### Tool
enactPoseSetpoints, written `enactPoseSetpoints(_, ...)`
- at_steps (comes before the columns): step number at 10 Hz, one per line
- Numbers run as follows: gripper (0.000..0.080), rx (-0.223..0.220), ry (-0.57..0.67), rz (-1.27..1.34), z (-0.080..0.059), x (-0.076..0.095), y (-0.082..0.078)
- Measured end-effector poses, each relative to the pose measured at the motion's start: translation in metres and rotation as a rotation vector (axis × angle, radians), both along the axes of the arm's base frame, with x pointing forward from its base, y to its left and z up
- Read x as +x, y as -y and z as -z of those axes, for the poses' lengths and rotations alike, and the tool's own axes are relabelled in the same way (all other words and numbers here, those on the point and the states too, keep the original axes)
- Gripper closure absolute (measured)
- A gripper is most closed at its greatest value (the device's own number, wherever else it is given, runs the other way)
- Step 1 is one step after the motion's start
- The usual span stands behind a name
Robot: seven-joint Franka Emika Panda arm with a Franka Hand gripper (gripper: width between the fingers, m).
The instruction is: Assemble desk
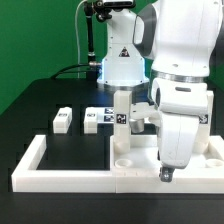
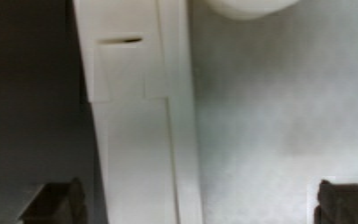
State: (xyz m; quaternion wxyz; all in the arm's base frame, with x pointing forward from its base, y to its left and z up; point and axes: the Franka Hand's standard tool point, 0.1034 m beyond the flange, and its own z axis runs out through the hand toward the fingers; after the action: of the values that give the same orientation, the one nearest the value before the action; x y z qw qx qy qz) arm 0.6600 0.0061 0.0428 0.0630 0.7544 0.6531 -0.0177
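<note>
**Bright Scene, Soft Wrist Picture**

Strong, even light is flooding the exterior view, seemingly from above. The white arm (image 1: 180,60) is glaring almost to blank on its upper faces and greying underneath. The black table (image 1: 40,100) is swallowing most shadows, with only faint ones lying along the border wall (image 1: 30,165). Both pictures are showing coarse, low detail. In the wrist view the white surface (image 2: 265,130) is looking blurred and greyish, its edges smearing, and the 2 dark fingertips (image 2: 55,203) are sitting out of focus.
</note>
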Motion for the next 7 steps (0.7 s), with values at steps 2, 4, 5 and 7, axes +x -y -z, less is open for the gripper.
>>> enactPoseSetpoints(2,0.0151,-0.003,0.023,0.048,-0.044,0.0,0.01)
enactPoseSetpoints(4,0.0151,-0.002,0.039,0.064,-0.048,-0.004,0.012)
enactPoseSetpoints(5,0.0151,-0.003,0.038,0.064,-0.047,-0.004,0.012)
enactPoseSetpoints(7,0.0151,-0.004,0.034,0.079,-0.048,-0.005,0.017)
